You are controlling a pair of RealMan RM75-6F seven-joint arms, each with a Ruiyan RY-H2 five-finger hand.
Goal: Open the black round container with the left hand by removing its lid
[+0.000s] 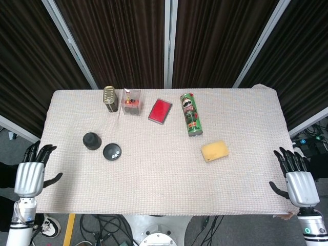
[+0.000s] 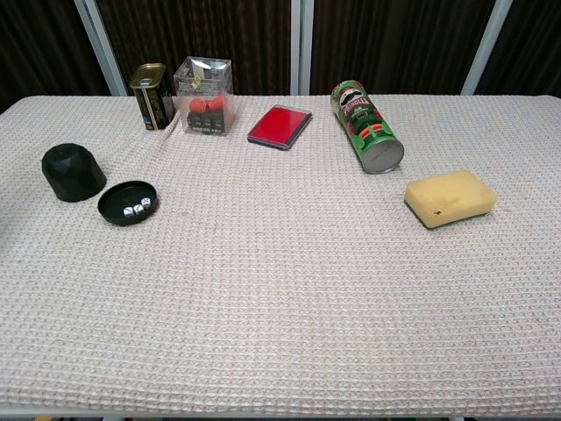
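Black round container, opened: the faceted, cup-shaped lid (image 2: pixel 73 172) stands mouth-down near the left edge of the table (image 2: pixel 289 289), and just beside it lies the shallow round base (image 2: pixel 128 202), holding three small white dice (image 2: pixel 136 208); lid and base appear close together but whether they touch cannot be told. In the head view the lid (image 1: pixel 91 140) and base (image 1: pixel 111 151) sit apart from both hands. The left hand (image 1: pixel 29 177) hangs off the left edge of the table, fingers (image 1: pixel 40 152) spread apart and holding nothing; the right hand (image 1: pixel 300 185) hangs off the right edge near the front corner, its fingers likewise spread and empty. Along the far edge stand a gold tin (image 2: pixel 151 96) and a clear plastic box (image 2: pixel 203 95) with red contents; a flat red case (image 2: pixel 280 126) lies next to them, then a green Pringles can (image 2: pixel 366 138) on its side and a yellow sponge (image 2: pixel 450 197) toward the right. The table wears a pale waffle-weave cloth. Behind it hang dark pleated curtains (image 1: pixel 118 41) between light metal posts; cables lie on the floor below the front edge.
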